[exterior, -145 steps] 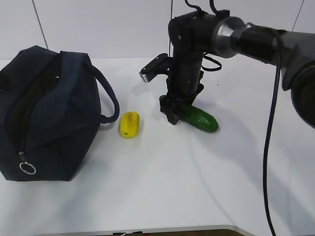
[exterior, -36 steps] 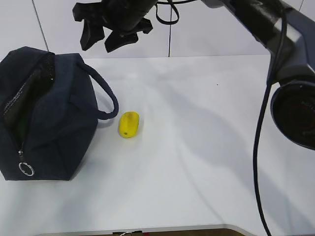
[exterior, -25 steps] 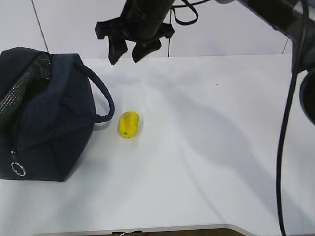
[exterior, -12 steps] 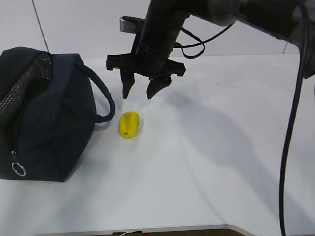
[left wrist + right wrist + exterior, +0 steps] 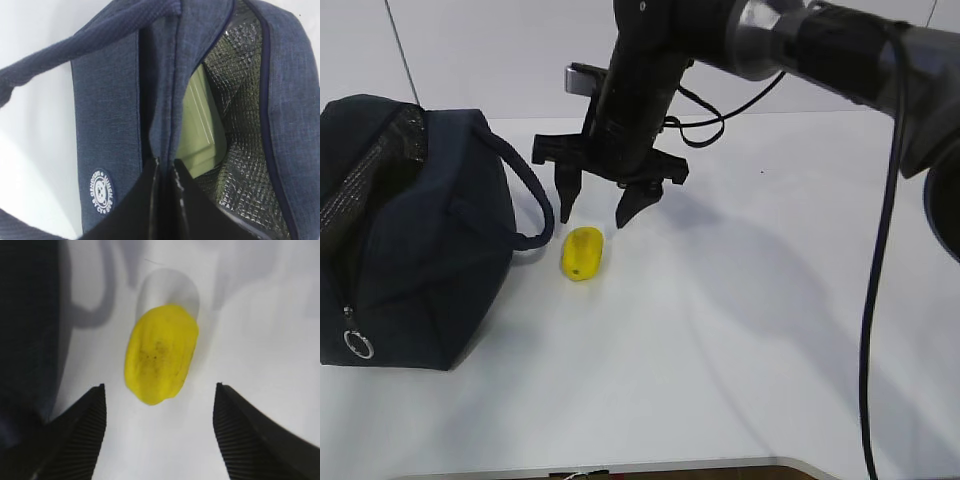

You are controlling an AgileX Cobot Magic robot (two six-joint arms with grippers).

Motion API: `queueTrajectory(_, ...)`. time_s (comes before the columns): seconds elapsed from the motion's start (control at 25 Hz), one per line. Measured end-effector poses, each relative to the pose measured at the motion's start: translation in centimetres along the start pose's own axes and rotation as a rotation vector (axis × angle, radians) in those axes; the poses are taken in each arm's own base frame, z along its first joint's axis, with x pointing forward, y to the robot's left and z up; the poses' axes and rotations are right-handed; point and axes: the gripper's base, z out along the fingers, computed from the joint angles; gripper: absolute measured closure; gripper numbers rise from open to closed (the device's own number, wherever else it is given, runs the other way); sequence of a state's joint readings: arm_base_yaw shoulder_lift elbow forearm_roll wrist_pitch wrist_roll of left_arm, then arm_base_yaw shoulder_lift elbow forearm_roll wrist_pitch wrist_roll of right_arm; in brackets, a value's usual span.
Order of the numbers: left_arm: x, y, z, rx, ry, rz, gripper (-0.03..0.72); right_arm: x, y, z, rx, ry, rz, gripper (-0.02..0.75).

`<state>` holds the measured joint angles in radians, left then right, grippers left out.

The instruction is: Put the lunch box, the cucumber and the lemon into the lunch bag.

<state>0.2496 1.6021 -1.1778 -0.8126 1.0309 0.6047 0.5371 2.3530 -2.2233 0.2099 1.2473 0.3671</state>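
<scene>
The navy lunch bag (image 5: 420, 230) stands at the left with its top open. The left wrist view shows its silver lining (image 5: 245, 100) and the pale green lid of the lunch box (image 5: 200, 125) inside. My left gripper (image 5: 166, 165) is shut on the bag's opening edge; it does not show in the exterior view. The yellow lemon (image 5: 582, 253) lies on the table just right of the bag's handle (image 5: 532, 190). My right gripper (image 5: 592, 220) hangs open just above and behind the lemon (image 5: 161, 360), which shows between the two fingers (image 5: 159, 387). The cucumber is hidden.
The white table (image 5: 740, 330) stretches right and forward of the lemon. The bag's metal ring pull (image 5: 358, 344) hangs at its front lower corner. The right arm and its cables (image 5: 820, 40) cross the upper right.
The right gripper, open, came from above the bag down and right to just over the lemon. The cucumber, held on the table earlier, is gone from the table. The bag shifted slightly left.
</scene>
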Motion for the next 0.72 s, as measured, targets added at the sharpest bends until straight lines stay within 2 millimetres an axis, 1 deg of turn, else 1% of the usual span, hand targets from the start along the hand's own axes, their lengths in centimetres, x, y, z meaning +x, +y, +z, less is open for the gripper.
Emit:
queueTrajectory(0.16, 0.0, 0.0, 0.0, 0.004, 0.0, -0.002, 0.703, 0.0, -0.4, 1.8, 0.014, 0.029, 0.027, 0.204)
queueTrajectory(0.48, 0.0, -0.1, 0.0, 0.006, 0.0, -0.003, 0.703, -0.4, -0.3, 2.4, -0.013, -0.007, 0.064, 0.204)
queueTrajectory(0.72, 0.0, -0.1, 0.0, 0.007, 0.0, -0.003, 0.703, -0.4, -0.5, 4.0, -0.021, 0.006, 0.079, 0.204)
